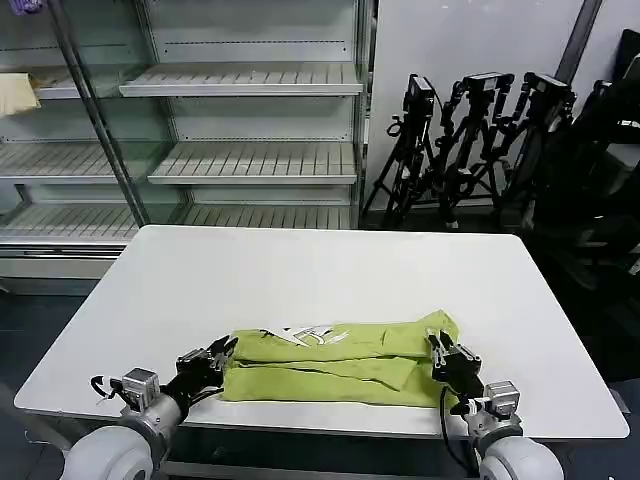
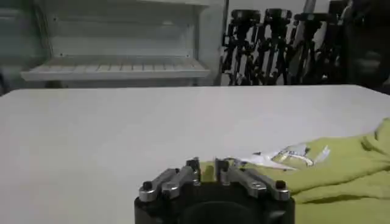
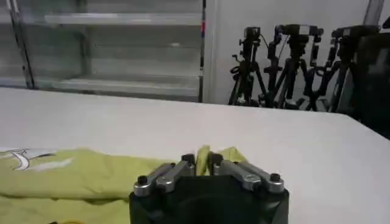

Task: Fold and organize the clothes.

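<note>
Lime T-shirt lies folded on the white table, each end clamped by left tool and right tool.

Lime yellow-green T-shirt lies folded into long flat band across near part of white table, pale print facing up toward its left end. Left gripper at band's left end, fingers closed on cloth edge. Right gripper at right end, pinching raised corner of cloth. Behind table: empty shelving unit at left, black tripods against wall at right.
</note>
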You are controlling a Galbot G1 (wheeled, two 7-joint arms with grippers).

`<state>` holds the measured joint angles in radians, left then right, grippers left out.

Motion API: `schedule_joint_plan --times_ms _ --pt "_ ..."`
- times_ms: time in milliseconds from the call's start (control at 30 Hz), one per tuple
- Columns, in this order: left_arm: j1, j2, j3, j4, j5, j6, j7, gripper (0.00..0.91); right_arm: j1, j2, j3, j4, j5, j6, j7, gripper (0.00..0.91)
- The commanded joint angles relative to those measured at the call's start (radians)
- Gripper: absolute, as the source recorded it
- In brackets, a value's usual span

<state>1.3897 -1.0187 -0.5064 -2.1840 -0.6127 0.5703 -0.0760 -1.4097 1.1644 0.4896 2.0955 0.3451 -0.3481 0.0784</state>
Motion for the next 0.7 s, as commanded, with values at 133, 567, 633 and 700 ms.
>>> schedule_joint_plan --times_ms 133,567,633,700 --pt "0.017 -0.037 0.118 -0.033 -0.133 0.006 -0.320 0.907 -0.098 0.014 0.096 0.099 -0.023 0.003 -0.007 0.907" --pt "-0.022 -0.076 0.208 0.051 -0.190 -0.029 -0.417 0.695 -0.153 0.032 0.156 0.160 -0.027 0.000 0.000 0.907" --pt "-0.027 -0.079 0.224 0.061 -0.188 -0.035 -0.411 0.141 -0.152 0.034 0.154 0.155 -0.034 0.000 0.003 0.907" --pt "-0.030 -0.081 0.233 0.064 -0.185 -0.035 -0.406 0.010 -0.154 0.034 0.153 0.154 -0.035 0.000 0.005 0.907"
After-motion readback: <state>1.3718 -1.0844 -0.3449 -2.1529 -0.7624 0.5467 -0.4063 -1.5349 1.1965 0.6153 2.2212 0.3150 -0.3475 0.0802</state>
